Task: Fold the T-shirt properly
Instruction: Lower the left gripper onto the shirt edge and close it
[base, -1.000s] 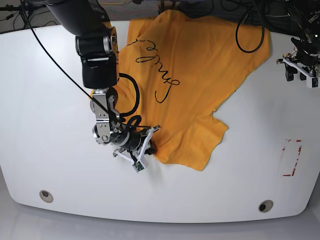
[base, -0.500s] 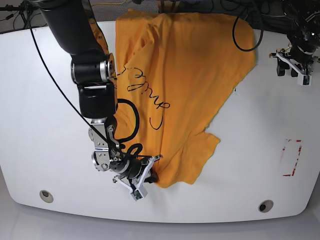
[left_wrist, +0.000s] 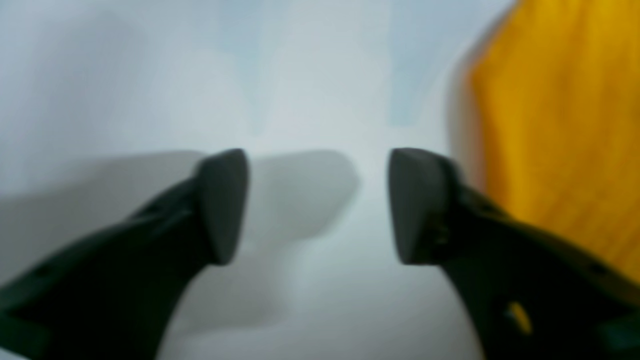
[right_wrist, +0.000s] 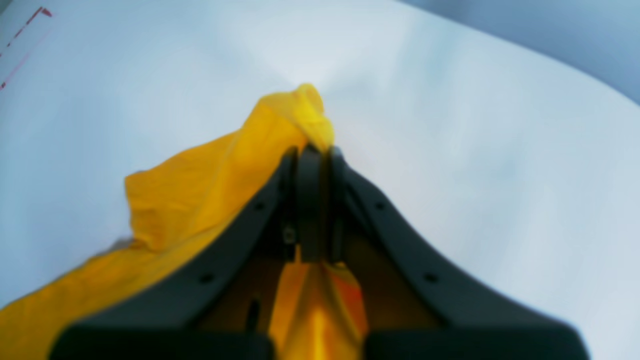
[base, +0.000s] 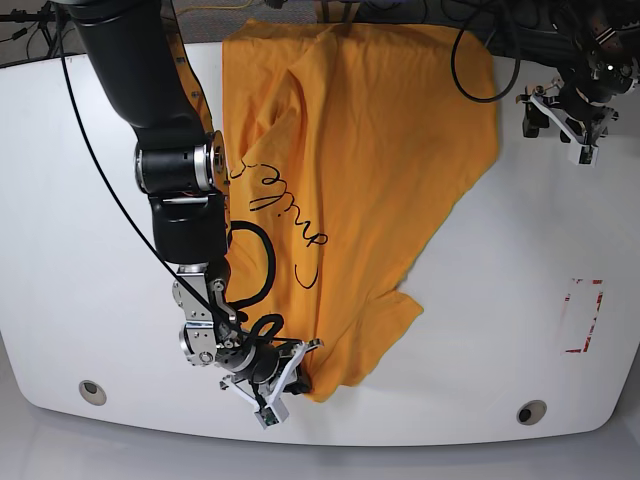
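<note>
Right jaws (base: 297, 375) clenched on a bunched corner of the orange T-shirt (base: 350, 170) near the desk's (base: 90, 290) front edge, shirt spread back across the white desk, left jaws (base: 560, 115) released, hovering beside its far edge

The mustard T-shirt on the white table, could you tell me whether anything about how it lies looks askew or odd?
Yes. The mustard-yellow cotton T-shirt lies crooked and rumpled on the white table, its black script running diagonally. The right hand is shut on its near corner, bunching the cloth there. The left hand is open, beside the shirt's far edge.
</note>
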